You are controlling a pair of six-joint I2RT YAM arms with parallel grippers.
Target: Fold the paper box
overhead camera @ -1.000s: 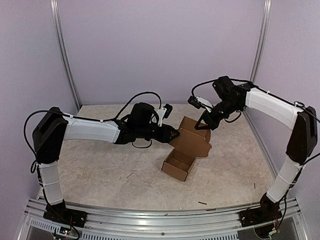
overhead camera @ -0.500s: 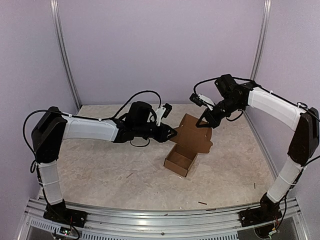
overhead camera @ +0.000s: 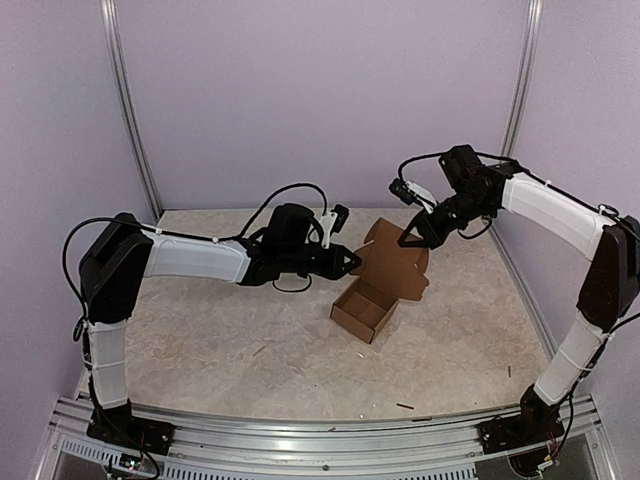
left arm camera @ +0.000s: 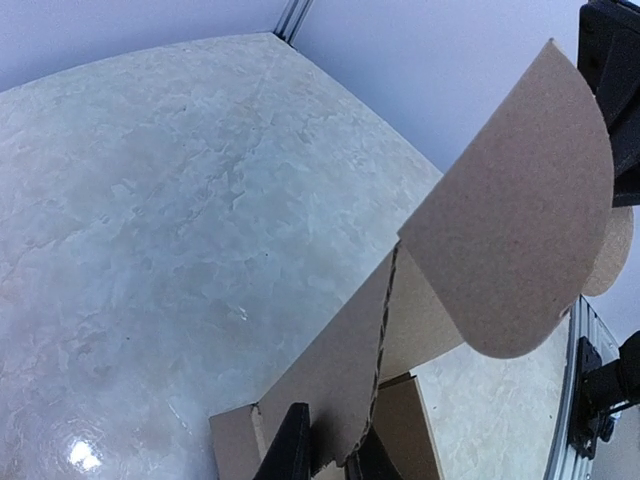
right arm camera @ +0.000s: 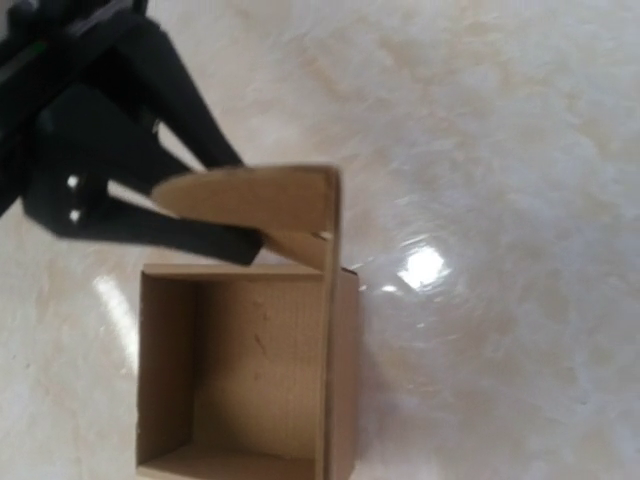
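Entry: readable text, labels, brands, numbers, signs. None found in any of the three views (the paper box (overhead camera: 395,268), just toward 1 o'clock from the table's middle, shows only plain brown cardboard).

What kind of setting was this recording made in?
Likely a lab robot test cell: plain lilac walls enclose a marbled tabletop, an aluminium rail carries the left arm and right arm, and the paper box is the main prop.
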